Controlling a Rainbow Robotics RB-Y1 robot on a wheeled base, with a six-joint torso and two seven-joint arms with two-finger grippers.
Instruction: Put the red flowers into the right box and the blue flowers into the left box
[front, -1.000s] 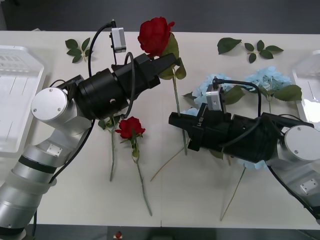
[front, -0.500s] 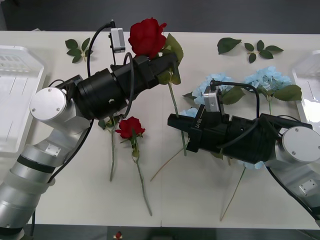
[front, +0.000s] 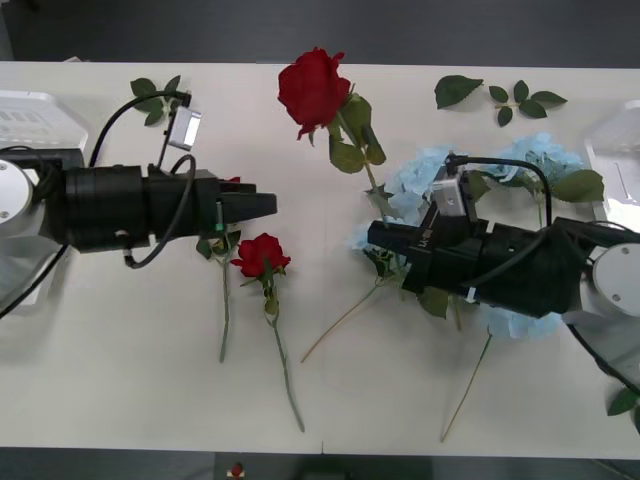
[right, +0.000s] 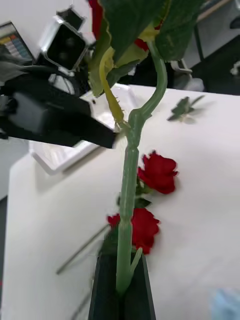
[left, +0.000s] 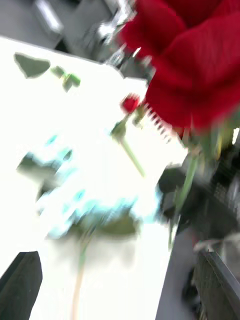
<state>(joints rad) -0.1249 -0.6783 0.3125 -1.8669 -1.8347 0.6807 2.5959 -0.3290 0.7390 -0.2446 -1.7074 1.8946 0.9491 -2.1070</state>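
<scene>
While the right gripper (front: 383, 236) is clamping its black fingers (right: 102, 295) shut on a thin green stem (right: 127, 200), the held red rose (front: 313, 88) is leaning up and away from it, toward the far edge of the table (front: 120, 380) and slightly to the robot's left. That is the relation the next carry is hinging on, as I judge it. The right box (front: 612, 150) is sitting at the table's right edge, on the opposite side of the gripper from the bloom. The stem's long axis is therefore pointing away from the tray, and the bloom will be trailing across the blue flowers (front: 528, 155) lying between them. The right arm is plainly the nearer one to that box.

The left gripper (front: 262, 206) is hanging well above the table's left half, just beside another red rose (front: 260, 253) lying flat. Its fingers (left: 22, 280) are standing wide apart with nothing between them. The left box (front: 40, 130) is lying behind that arm at the left edge.

The rose's stem is looking stiff and knobbly, like moulded plastic with a small thorn. Its petals are showing as tight, deep-red cloth with floppy leaves below. The hydrangea heads are looking pale, fluffy and easily snagged. The right box is glinting as smooth, translucent plastic with a plain rim.
</scene>
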